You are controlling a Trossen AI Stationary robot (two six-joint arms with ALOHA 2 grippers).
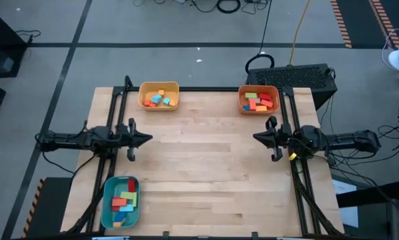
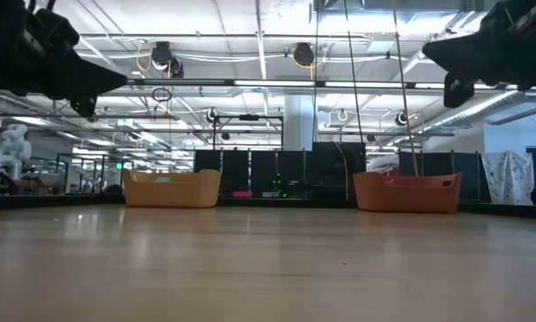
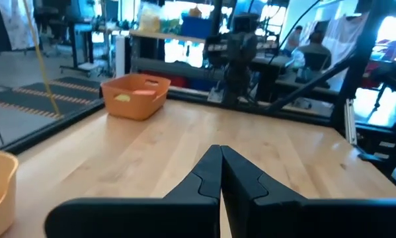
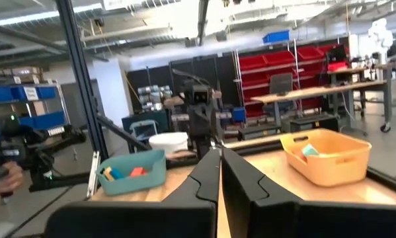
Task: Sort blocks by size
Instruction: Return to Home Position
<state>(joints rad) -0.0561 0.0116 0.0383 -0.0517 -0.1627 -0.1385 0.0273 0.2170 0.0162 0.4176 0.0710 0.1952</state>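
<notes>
Both pressed together, the left pincer (image 1: 148, 139) is hovering at nine o'clock over the bench (image 1: 206, 167) and the right pincer (image 1: 256, 137) at three, blocks (image 1: 266, 101) lying in bins (image 1: 159, 84).

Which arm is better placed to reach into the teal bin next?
Probably the left. The teal bin sits on the table's left side, close to the left gripper. The right gripper waits across the table.
</notes>
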